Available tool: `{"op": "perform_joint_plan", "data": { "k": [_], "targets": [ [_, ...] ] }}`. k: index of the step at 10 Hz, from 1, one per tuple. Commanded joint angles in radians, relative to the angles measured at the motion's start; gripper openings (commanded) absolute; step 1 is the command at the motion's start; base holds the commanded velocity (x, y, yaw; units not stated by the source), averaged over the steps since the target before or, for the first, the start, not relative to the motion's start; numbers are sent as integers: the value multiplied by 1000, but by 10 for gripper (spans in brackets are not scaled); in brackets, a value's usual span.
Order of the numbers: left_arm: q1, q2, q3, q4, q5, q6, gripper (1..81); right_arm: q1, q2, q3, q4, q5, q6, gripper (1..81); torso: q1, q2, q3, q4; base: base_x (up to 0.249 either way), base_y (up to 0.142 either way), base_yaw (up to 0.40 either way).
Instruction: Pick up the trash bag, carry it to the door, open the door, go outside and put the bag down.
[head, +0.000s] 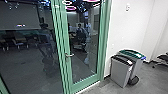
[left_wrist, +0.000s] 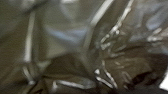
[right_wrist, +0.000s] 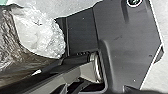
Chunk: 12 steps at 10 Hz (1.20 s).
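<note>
A glass door in a green frame (head: 65, 32) stands shut ahead in the head view, with a metal lever handle (head: 69, 54) on its left side. Dark, shiny plastic of the trash bag (left_wrist: 67, 65) lies close before the left wrist camera, creased and folded. In the right wrist view the trash bag (right_wrist: 7, 45) appears dark and wrinkled, with whitish clear plastic bulging beside it. How the bag is held cannot be made out.
Two grey bins, one with a black lid (head: 122, 60) and one with a green lid (head: 131, 53), stand by the white wall right of the door. A chair (head: 162, 60) is at the far right. Behind or reflected in the glass, a person (head: 80, 31) shows small.
</note>
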Motion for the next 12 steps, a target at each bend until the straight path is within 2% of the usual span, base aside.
{"op": "perform_joint_plan", "data": {
  "k": [1,12],
  "targets": [
    [-64,0,5,7,61,9,10,55,4,5,-6,-64,-4,811,0,0,0,0,173,0,0],
    [-62,11,3,7,61,9,10,47,8,-3,-16,-58,-4,811,0,0,0,0,173,0,0]
  ]
}}
